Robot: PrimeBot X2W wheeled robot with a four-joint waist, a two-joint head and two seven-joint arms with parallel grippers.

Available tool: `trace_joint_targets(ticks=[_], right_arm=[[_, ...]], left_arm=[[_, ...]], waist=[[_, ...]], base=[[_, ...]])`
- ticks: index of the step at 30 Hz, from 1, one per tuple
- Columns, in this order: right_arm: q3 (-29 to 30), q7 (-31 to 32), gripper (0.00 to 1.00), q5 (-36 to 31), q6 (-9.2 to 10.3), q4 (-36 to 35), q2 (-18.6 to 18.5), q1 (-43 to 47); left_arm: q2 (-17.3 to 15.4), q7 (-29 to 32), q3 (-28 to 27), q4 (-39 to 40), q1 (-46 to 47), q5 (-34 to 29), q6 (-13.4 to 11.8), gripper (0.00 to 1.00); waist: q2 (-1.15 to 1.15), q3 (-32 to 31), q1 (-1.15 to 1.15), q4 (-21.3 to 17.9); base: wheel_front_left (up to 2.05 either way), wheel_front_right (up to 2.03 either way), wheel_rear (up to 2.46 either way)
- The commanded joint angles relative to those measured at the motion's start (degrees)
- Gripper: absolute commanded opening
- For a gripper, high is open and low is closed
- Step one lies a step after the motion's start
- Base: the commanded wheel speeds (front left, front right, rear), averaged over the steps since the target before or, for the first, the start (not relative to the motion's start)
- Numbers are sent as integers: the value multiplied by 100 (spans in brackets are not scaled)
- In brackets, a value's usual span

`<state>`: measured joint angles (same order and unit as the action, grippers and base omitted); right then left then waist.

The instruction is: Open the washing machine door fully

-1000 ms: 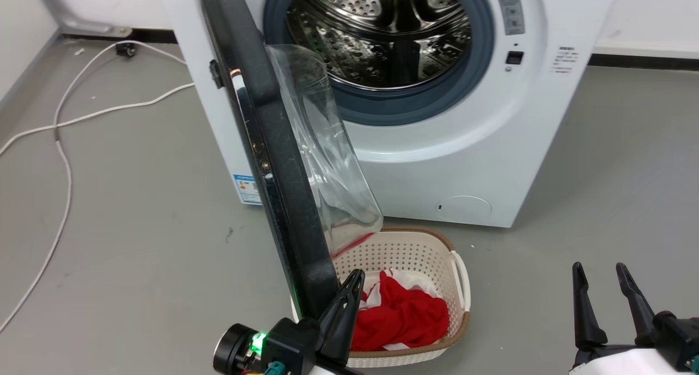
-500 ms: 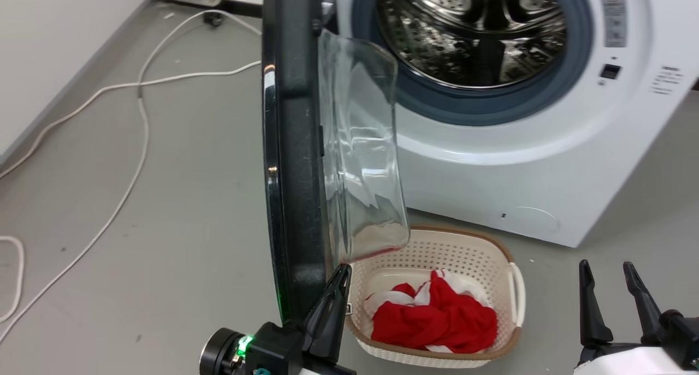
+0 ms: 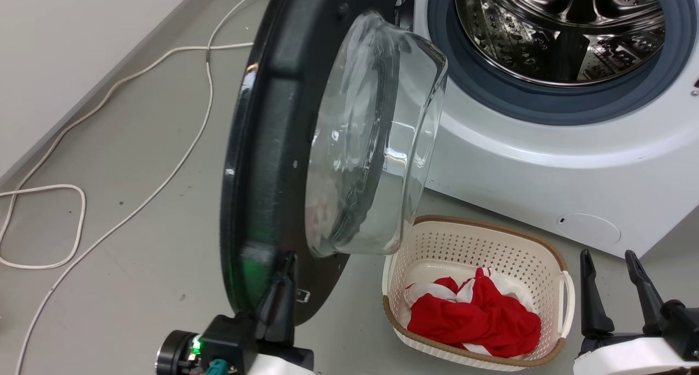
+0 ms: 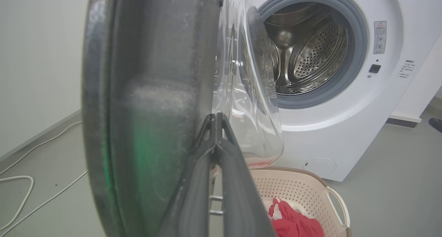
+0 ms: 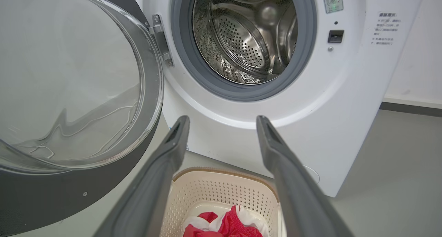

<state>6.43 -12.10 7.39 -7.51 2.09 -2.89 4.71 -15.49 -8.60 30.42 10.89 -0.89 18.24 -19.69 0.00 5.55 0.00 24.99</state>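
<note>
The washing machine door (image 3: 267, 146), round and black with a clear domed glass bowl, stands swung wide to the left of the white washing machine (image 3: 546, 162). The steel drum is exposed. My left gripper (image 3: 285, 263) is shut, and its fingers rest against the inner face of the door's lower rim. The left wrist view has those closed tips (image 4: 215, 118) lying along the door (image 4: 152, 92), just beside the glass bowl. My right gripper (image 3: 609, 260) is open and holds nothing at the lower right. In the right wrist view it (image 5: 221, 121) points at the machine's front (image 5: 224, 137).
A cream perforated basket (image 3: 475, 238) holding red and white cloth (image 3: 475, 320) sits on the floor below the drum, between the two grippers. White cables (image 3: 164, 173) trail over the grey floor left of the door. A wall runs along the left.
The door has swung farther open to the left, its inner face now showing. My left gripper went left with it. The head camera turned too. The right gripper stayed open.
</note>
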Motion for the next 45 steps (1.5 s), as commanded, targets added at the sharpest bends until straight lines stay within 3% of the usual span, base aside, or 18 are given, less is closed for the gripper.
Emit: trace_joint_targets(ticks=[1, 7, 16, 27, 31, 37, 45], right_arm=[[-7, 6, 100, -53, 4, -36, 6, -78], [-25, 57, 100, -55, 4, -58, 6, -96], [-18, 120, 100, -110, 4, -112, 6, -119], [-25, 180, 100, -145, 4, -151, 6, -212], [-3, 193, 100, -164, 4, -184, 6, -259], [23, 237, 100, -171, 4, -209, 6, -339], [-33, 197, 100, -138, 4, -159, 6, -358]], left_arm=[[-31, -82, -156, -68, 22, 61, -84, 0], [-164, -290, -605, -320, 194, 232, -118, 0], [-367, -498, -1337, -827, 547, 678, 55, 0], [-634, -656, -2315, -1989, 1161, 1149, 563, 0], [-688, -669, -2777, -2539, 1536, 1192, 862, 0], [-607, -671, -3328, -3177, 1966, 1009, 1274, 0], [-474, -659, -3661, -3374, 1922, 584, 1442, 0]], waist=[[0, 36, 0, 4], [0, 108, 0, -76], [0, 222, 0, -214], [0, 353, 0, -392], [0, 434, 0, -435], [0, 499, 0, -447], [0, 428, 0, -606]], base=[[0, 0, 0], [0, 0, 0], [0, 0, 0], [0, 0, 0], [0, 0, 0], [0, 0, 0], [0, 0, 0]])
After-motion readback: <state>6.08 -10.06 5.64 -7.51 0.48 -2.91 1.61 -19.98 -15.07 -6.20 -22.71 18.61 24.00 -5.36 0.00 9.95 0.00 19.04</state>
